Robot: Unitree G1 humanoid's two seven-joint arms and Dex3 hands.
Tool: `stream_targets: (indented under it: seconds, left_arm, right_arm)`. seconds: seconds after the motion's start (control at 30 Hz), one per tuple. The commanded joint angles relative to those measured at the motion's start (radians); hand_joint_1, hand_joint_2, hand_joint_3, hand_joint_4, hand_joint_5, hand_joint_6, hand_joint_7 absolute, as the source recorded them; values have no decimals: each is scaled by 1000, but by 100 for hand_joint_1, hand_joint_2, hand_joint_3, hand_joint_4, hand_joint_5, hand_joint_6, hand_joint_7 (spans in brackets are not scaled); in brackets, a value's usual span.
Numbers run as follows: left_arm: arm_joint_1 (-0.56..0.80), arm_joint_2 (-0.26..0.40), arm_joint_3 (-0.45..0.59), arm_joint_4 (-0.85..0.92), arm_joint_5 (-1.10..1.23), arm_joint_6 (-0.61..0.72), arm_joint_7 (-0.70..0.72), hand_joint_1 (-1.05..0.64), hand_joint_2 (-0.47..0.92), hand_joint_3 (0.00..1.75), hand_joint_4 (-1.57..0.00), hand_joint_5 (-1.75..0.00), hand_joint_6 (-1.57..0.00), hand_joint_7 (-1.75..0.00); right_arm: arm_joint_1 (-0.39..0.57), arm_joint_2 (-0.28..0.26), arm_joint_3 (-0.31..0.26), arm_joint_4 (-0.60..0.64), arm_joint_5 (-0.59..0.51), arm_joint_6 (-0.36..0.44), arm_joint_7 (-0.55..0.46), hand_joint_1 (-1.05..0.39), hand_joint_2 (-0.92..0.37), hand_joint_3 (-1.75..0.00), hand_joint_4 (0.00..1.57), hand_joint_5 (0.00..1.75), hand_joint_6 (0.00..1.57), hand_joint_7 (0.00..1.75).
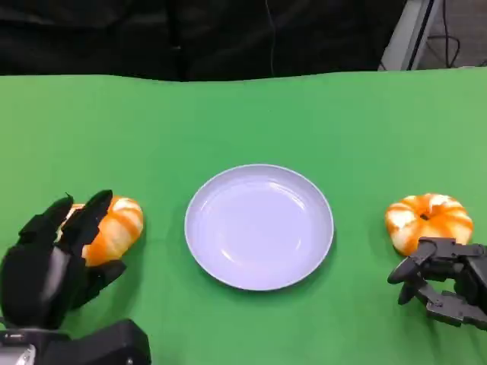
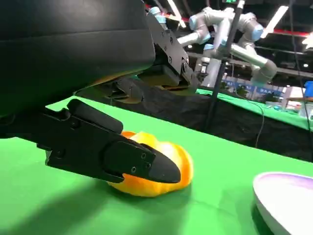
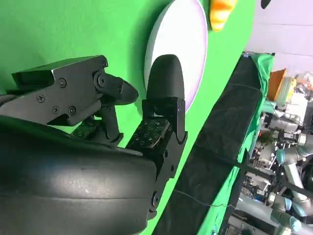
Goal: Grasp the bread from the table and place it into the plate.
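At lower left, the left hand (image 1: 57,255) cups a bread roll (image 1: 114,228) on the green surface (image 1: 251,114); a loose hold risks dropping it short of the central plate (image 1: 259,226), while the right hand (image 1: 445,285) idles empty, fingers apart

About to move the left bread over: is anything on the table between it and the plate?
Nothing visible. Bare green table lies between the bread at the left robot hand and the plate, which is empty.
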Motion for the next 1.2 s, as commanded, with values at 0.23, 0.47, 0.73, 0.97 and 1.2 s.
stream_targets:
  seconds: [0.23, 0.47, 0.73, 0.97, 1.2]
  left_arm:
    - [-67, 33, -8, 90, -72, -7, -126, -74, 92, 2, -29, 0, -31, 0]
    - [-117, 33, -10, 171, -116, -17, -207, -75, 92, 3, -28, 0, -29, 0]
    - [-172, 26, -26, 258, -138, -28, -251, -74, 92, 2, -29, 0, -30, 0]
    - [-213, 15, -44, 307, -145, -44, -281, -71, 92, 2, -30, 0, -31, 0]
    - [-241, 3, -55, 332, -157, -57, -295, -70, 91, 0, -30, 0, -31, 0]
  right_arm:
    - [2, -20, -14, -8, 13, -7, -1, 3, -79, -67, 89, 134, 95, 94]
    - [2, -20, -15, -7, 16, -6, 2, 4, -79, -68, 89, 133, 95, 93]
    - [5, -23, -15, -8, 16, -7, 4, 4, -80, -67, 89, 133, 95, 93]
    - [5, -24, -13, -7, 11, -11, -3, 5, -80, -67, 89, 134, 95, 93]
    - [7, -26, -10, -8, 4, -9, -9, 4, -79, -67, 89, 133, 95, 93]
